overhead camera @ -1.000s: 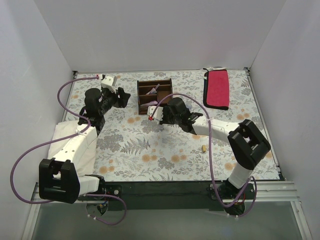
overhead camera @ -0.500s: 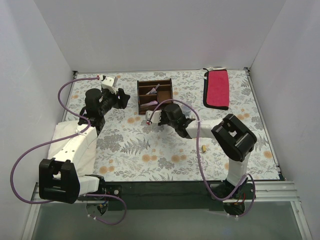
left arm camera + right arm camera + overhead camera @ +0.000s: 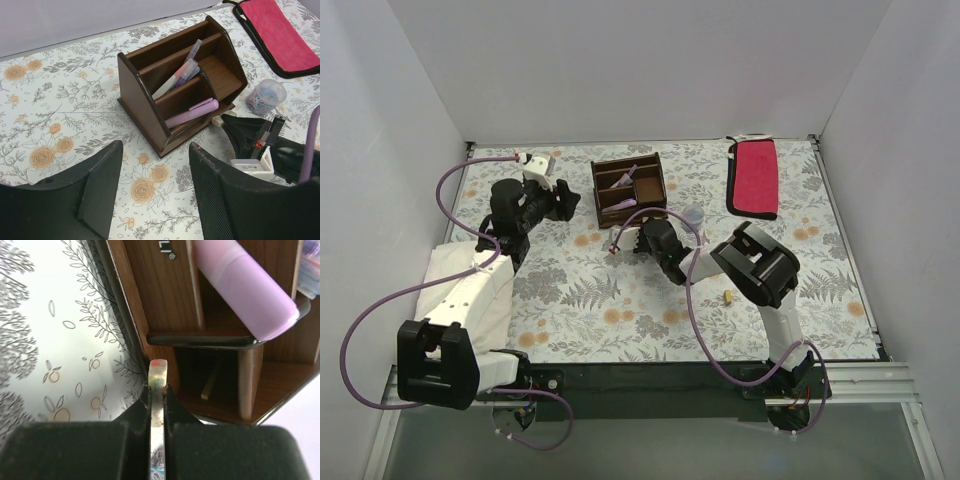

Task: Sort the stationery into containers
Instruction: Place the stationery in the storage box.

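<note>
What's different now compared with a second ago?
The right arm folded its elbow in toward the left. The right gripper sits at the front of the wooden organiser, shut on a thin flat item. The fold uncovered a small round cup beside the organiser, which seems slightly turned. The left arm, red cloth and small yellow block stayed put.

I've got the dark brown wooden desk organiser (image 3: 137,100) upright, w/ a fat pink marker (image 3: 192,112) lying across its front slot and pink-and-blue pens (image 3: 177,80) leaning in the mid slot. A small clear round cup (image 3: 266,96) w/ bluish bits stands near its front-right corner; a tiny yellowish-brown block (image 3: 728,297) lies well apart. A thin pale red-tipped strip (image 3: 156,371) sits pinched in the right gripper (image 3: 156,390) at the organiser's low front opening.
</note>
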Controlling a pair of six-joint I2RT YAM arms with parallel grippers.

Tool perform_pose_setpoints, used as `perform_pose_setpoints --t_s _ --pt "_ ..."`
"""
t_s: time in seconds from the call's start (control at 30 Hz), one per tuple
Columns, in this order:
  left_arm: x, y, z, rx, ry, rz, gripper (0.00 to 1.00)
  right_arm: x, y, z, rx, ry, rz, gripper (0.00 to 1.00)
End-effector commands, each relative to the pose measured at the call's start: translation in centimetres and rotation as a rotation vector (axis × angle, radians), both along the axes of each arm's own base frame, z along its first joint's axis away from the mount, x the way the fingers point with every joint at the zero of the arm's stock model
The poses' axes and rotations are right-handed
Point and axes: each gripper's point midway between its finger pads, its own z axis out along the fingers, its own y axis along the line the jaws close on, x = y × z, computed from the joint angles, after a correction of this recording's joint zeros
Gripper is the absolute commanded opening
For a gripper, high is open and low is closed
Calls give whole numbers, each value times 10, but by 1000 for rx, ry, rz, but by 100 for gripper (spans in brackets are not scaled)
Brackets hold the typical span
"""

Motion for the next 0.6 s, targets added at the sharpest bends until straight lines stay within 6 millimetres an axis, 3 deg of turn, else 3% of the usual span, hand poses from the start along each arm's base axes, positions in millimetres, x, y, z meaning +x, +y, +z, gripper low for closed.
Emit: perform_pose_setpoints --t_s 0.0,0.23,0.57 --pt "-11 -1 3 -12 1 -15 53 19 9 31 66 -168 -42 1" --pt "-8 -5 3 -25 6 -28 53 21 5 21 15 -200 -53 1" --pt "-4 -8 -1 -36 13 -38 53 12 1 31 9 -257 -49 9"
